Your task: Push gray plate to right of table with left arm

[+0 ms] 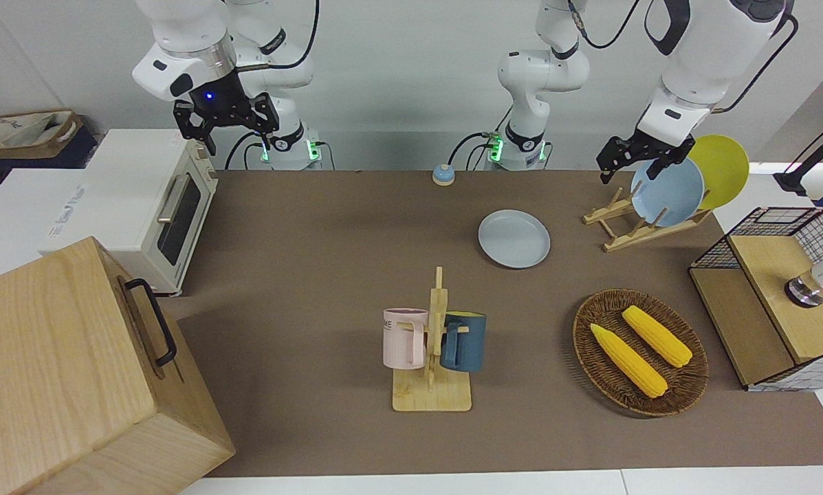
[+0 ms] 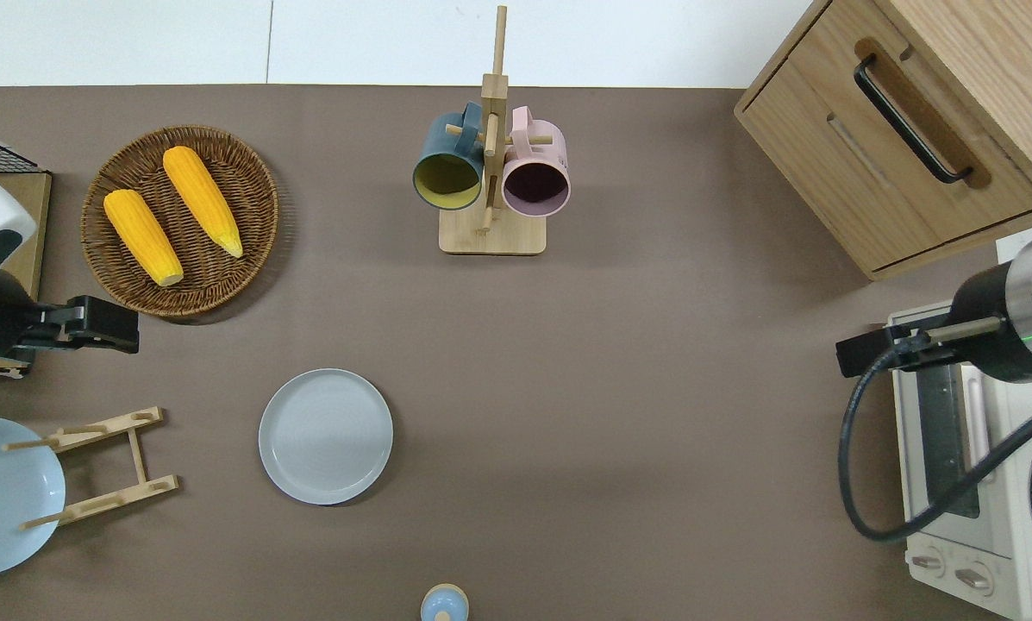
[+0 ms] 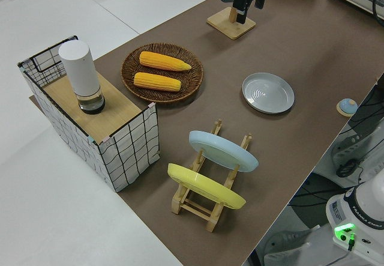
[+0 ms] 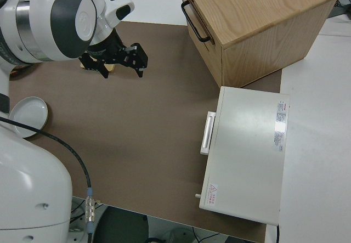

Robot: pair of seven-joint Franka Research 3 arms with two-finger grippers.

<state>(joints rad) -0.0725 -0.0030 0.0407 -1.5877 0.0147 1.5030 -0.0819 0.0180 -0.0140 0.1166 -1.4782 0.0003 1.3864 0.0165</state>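
So: three plates on the desk (image 2: 619,362) — one gray plate (image 2: 326,436) lying flat, one sky-blue plate (image 1: 667,192) and one yellow plate (image 1: 724,167) upright in the wooden rack (image 2: 102,467). Two mugs (image 2: 490,172) on a stand, two corn cobs (image 2: 171,214) in one wicker basket (image 2: 248,185).

Gray plate: round, shallow, matte pale bluish-gray, empty.

Left hand (image 2: 106,324) is up in the air, fingers parted, gripping nothing; plate sits well apart from it, toward the right arm's end and nearer the robots. Right arm parked, right hand (image 1: 225,120) open.
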